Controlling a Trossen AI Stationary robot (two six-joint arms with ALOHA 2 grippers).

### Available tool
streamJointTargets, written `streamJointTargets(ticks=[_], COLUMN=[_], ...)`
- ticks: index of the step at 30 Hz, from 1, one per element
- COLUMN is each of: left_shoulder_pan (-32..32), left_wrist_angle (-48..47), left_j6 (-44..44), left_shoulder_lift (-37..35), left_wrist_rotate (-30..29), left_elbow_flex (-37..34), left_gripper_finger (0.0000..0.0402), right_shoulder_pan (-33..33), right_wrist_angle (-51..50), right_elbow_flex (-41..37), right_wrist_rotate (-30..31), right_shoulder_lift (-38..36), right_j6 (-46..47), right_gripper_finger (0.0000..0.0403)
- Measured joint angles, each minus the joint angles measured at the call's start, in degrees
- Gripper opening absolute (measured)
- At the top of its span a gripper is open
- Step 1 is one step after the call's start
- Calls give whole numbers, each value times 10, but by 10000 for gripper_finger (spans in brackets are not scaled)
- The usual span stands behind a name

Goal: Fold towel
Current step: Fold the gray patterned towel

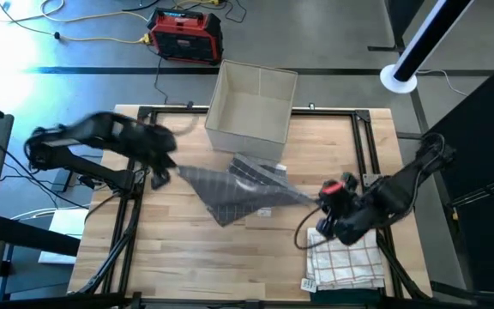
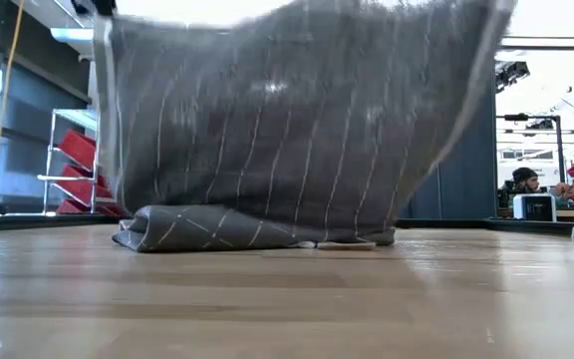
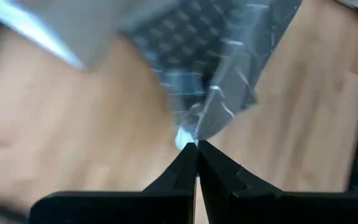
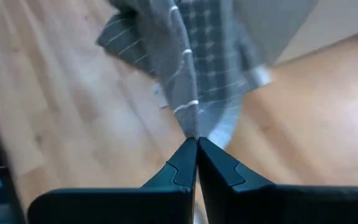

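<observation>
Both arms lift the grey towel (image 1: 238, 190) mid-frame, left gripper (image 3: 196, 146) and right gripper (image 4: 196, 142) each clenched on a corner; next, I'd guess, spreading it flat on the surface (image 1: 213, 257).

A robotics lab or workshop: a wooden table (image 1: 230, 257) in a black metal frame (image 1: 366, 142) stands on a grey concrete floor (image 1: 333, 43), with yellow cables (image 1: 93, 39) trailing to a red power unit (image 1: 186, 35). Beyond the table are red bins on a wire rack (image 2: 73, 160) and a person (image 2: 526, 181) seated among equipment
</observation>
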Motion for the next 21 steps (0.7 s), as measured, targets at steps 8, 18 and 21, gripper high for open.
streamJointTargets(ticks=[8,18,21], left_shoulder_pan=[-1,-2,-2], left_wrist_angle=[256,284,311], left_j6=[-26,-23,-17], left_shoulder_lift=[41,114,117], left_wrist_rotate=[151,187,204], left_elbow_flex=[-230,-307,-307], left_gripper_finger=[0,29,54], right_shoulder_pan=[21,10,3], right_wrist_angle=[263,335,334], right_elbow_flex=[-203,-238,-238], right_wrist_rotate=[-36,-37,-39], right_shoulder_lift=[-8,7,7], right_j6=[79,61,59], right_gripper_finger=[0,0,0])
